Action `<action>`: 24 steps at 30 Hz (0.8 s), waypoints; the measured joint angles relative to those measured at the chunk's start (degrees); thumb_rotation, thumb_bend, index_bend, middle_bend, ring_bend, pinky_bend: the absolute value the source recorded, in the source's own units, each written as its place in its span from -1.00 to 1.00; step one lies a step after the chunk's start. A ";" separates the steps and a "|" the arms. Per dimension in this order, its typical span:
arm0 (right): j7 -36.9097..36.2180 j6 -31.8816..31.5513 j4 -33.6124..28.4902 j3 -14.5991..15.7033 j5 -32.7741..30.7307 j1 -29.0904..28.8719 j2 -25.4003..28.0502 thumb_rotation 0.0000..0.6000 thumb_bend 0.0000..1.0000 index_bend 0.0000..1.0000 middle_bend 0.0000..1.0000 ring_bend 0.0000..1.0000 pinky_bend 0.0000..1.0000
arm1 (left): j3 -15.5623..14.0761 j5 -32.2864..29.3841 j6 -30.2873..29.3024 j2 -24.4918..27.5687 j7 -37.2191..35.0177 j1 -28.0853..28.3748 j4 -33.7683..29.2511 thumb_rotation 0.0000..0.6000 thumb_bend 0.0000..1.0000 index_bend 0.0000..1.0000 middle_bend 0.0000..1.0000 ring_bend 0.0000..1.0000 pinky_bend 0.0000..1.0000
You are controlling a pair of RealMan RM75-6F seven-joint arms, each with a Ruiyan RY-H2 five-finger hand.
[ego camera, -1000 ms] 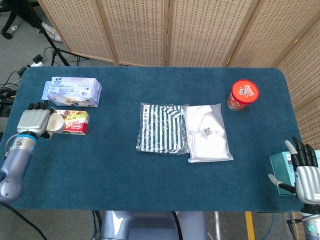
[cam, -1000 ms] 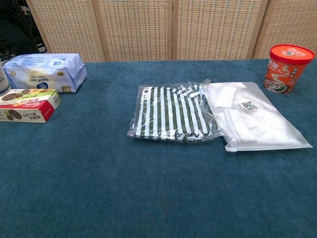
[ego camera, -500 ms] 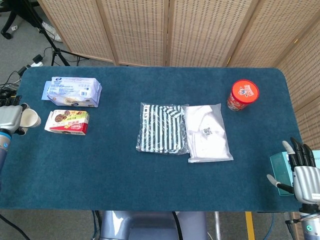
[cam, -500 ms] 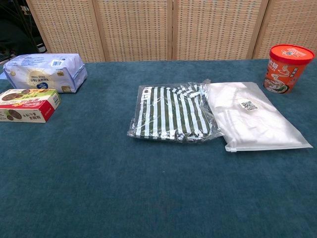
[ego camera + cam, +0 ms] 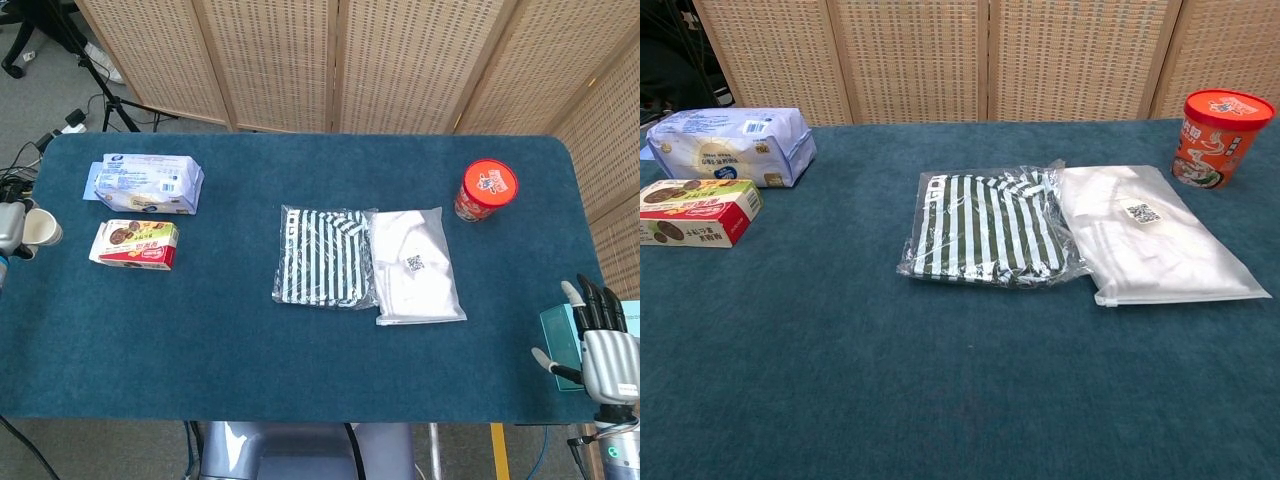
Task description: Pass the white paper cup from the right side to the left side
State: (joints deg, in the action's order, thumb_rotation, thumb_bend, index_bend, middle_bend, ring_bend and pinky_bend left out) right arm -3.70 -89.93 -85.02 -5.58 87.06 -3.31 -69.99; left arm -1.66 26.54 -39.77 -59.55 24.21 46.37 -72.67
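The white paper cup shows at the far left edge of the head view, over the table's left edge, tipped so its mouth faces the camera. My left hand grips it, only partly inside the frame. My right hand hangs off the table's right end near the front corner, fingers spread and holding nothing. The chest view shows neither hand nor the cup.
On the blue table lie a tissue pack, a snack box, a striped garment in a bag, a white bagged garment and a red noodle cup. A teal box sits by the right hand.
My left hand has carried the cup leftward, from beside the snack box to the table's left edge. My right hand has sunk slightly.
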 measured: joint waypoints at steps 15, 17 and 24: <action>0.30 0.01 0.20 0.06 -0.09 0.12 -0.03 1.00 -0.75 -1.00 -1.00 -1.00 -1.00 | 1.08 1.15 11.54 -6.97 -6.51 -2.10 14.61 1.00 -0.28 -0.28 -1.00 -1.00 -1.00; 0.48 0.14 0.26 0.06 -0.13 0.07 -0.13 1.00 -0.75 -1.00 -1.00 -1.00 -1.00 | 1.28 1.09 13.08 -7.77 -7.36 -2.14 15.71 1.00 -0.28 -0.28 -1.00 -1.00 -1.00; 0.47 0.62 0.38 0.02 -0.40 -0.10 -0.25 1.00 -0.75 -1.00 -1.00 -1.00 -1.00 | 1.95 1.10 17.35 -10.39 -10.60 -1.94 20.30 1.00 -0.27 -0.28 -1.00 -1.00 -1.00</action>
State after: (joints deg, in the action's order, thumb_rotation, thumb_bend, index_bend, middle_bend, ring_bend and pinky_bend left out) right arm -3.23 -89.30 -84.64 -5.56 86.66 -3.41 -70.24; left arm 0.29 27.64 -22.42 -69.94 13.61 44.43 -52.37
